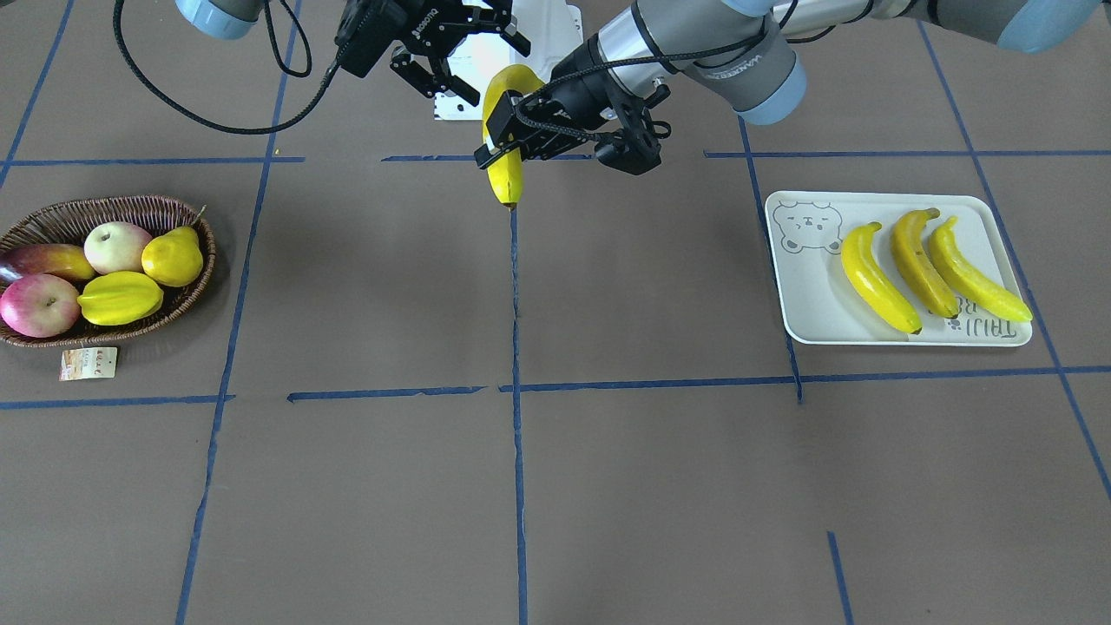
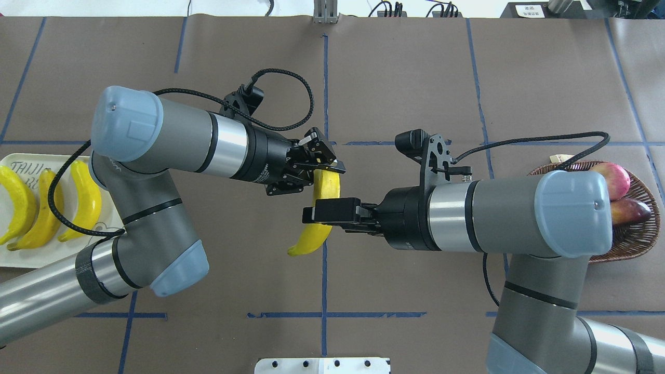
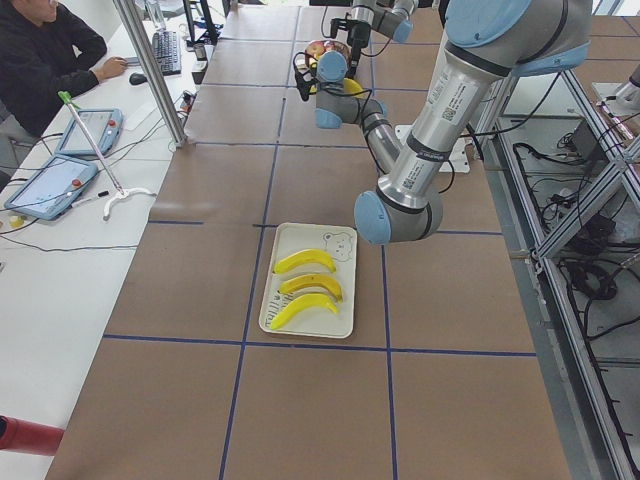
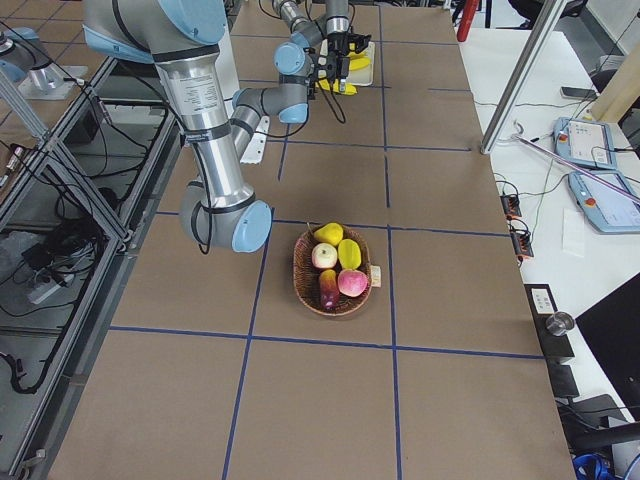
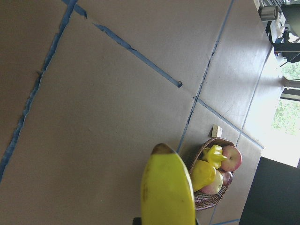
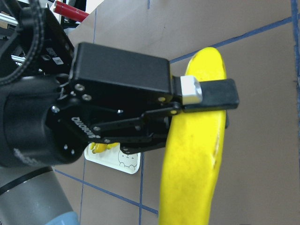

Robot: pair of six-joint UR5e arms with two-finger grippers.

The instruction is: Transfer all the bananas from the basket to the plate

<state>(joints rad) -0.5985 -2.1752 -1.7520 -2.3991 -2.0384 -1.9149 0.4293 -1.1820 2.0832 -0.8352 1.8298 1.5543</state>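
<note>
Three bananas (image 1: 916, 260) already lie side by side on the plate (image 1: 811, 295), at 3 o'clock in the front-facing view. The fourth banana (image 1: 506, 178) is in the air at 12 o'clock, over the middle of the counter (image 1: 364, 286), between the two arms. The left pincer (image 1: 508, 137) is clamped across it. The right pincer (image 2: 332, 210) sits at its robot-side part; it is open and does not grip the banana. The basket (image 1: 61, 221), at 9 o'clock, holds only a pear (image 1: 174, 258), a starfruit (image 1: 120, 297), a mango (image 1: 48, 260) and two apples (image 1: 39, 305). What seems left is to carry this last banana to the plate and set it down.
</note>
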